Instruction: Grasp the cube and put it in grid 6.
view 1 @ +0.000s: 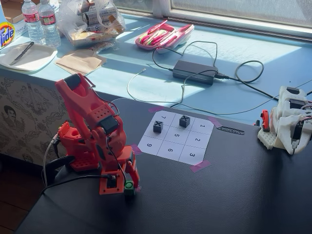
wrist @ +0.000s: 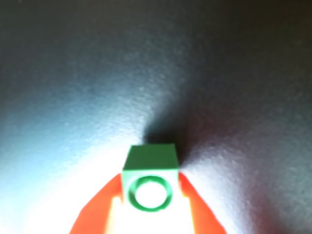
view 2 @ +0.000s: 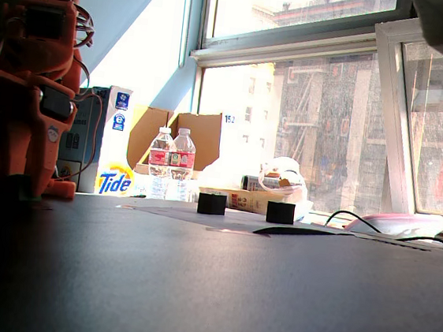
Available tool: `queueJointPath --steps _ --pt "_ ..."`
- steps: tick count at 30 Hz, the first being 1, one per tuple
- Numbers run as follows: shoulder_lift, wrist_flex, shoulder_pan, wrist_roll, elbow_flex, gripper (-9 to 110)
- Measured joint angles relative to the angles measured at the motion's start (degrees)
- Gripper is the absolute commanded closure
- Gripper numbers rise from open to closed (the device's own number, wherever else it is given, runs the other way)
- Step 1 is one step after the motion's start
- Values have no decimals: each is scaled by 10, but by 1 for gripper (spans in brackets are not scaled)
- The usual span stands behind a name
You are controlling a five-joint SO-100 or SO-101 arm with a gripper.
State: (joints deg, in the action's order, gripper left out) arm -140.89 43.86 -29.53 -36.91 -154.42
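With the red gripper (wrist: 148, 200) closed on the green cube (wrist: 149, 183) low over the black table (view 1: 234, 195), well short of the paper grid (view 1: 176, 138), lift straight before swinging and come into cell 6 (view 1: 170, 150) clear of the two X-marked dark cubes (view 1: 158, 126). Wrist view confirms both fingers (wrist: 97, 214) flank the cube's sides; only the raised fixed view shows the grid numbers, while the low fixed view hides the cube entirely.

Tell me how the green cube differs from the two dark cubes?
The green cube is bright green with a ring mark on top; the dark cubes are black, marked X. The green one sits on the bare table between the claw's fingers; the dark ones stand free on the paper grid. All look similar in size.
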Motion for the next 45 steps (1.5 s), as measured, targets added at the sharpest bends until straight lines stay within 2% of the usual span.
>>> queueJointPath --steps 10,20,29,45 --pt "4 26 22 23 41 101" --pt "28 80 123 87 117 101" --pt "92 118 248 101 215 101" --pt "486 121 477 105 461 101"
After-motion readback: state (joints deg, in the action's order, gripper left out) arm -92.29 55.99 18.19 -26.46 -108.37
